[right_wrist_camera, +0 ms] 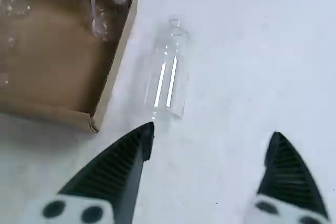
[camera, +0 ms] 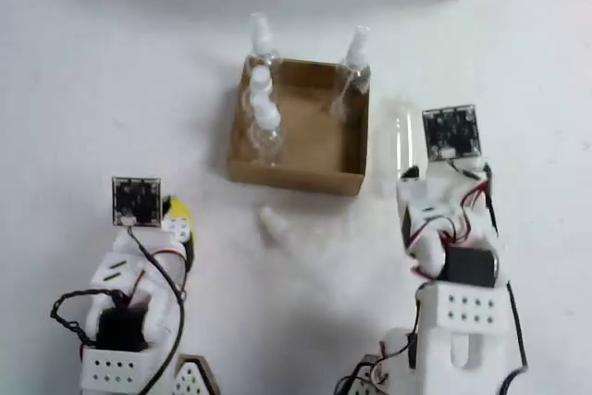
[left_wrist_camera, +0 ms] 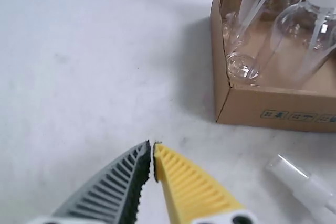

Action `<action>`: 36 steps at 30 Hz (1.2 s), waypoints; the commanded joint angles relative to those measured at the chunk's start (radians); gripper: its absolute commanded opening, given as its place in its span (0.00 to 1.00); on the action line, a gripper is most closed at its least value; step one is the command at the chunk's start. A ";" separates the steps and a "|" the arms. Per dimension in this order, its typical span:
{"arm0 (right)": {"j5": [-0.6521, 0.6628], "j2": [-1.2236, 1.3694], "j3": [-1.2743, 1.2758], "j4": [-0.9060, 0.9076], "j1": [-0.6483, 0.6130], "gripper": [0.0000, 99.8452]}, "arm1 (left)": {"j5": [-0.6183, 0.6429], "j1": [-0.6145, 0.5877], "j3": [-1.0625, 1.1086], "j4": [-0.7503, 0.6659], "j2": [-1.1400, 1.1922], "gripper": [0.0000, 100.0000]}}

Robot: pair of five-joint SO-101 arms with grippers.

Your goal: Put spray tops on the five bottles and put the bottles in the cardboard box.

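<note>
The cardboard box [camera: 298,166] stands mid-table and holds several clear bottles with white spray tops [camera: 265,117]. One capless clear bottle [right_wrist_camera: 169,74] lies on the table just right of the box [right_wrist_camera: 113,72], ahead of my open right gripper [right_wrist_camera: 210,140], which has nothing between its fingers. A loose white spray top [camera: 275,225] lies in front of the box. My left gripper [left_wrist_camera: 152,148] is shut and empty, low over the table, with the spray top [left_wrist_camera: 304,184] to its side and the box corner [left_wrist_camera: 223,103] beyond.
Open white table lies left of the box and between the two arms. The left arm [camera: 129,312] sits at the front left and the right arm [camera: 453,256] at the front right. Chair backs line the far edge.
</note>
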 commanded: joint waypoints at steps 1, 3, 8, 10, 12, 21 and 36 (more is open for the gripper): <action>0.014 0.154 -0.130 -0.039 0.013 0.27 | -0.009 -0.008 -0.002 -0.035 -0.010 0.03; 0.009 0.277 -0.210 -0.038 0.013 0.29 | -0.009 -0.008 -0.002 -0.035 -0.010 0.03; 0.008 0.605 -0.434 -0.038 0.010 0.32 | -0.009 -0.008 -0.002 -0.035 -0.010 0.03; 0.008 0.731 -0.531 -0.038 -0.001 0.34 | -0.009 -0.008 -0.002 -0.035 -0.010 0.03; 0.003 0.849 -0.624 -0.033 -0.005 0.38 | -0.009 -0.008 -0.002 -0.035 -0.010 0.03; -0.064 1.251 -1.091 0.143 -0.056 0.41 | -0.009 -0.008 -0.002 -0.037 -0.010 0.03; -0.058 1.692 -1.462 0.160 -0.047 0.41 | -0.009 -0.008 -0.002 -0.043 -0.010 0.03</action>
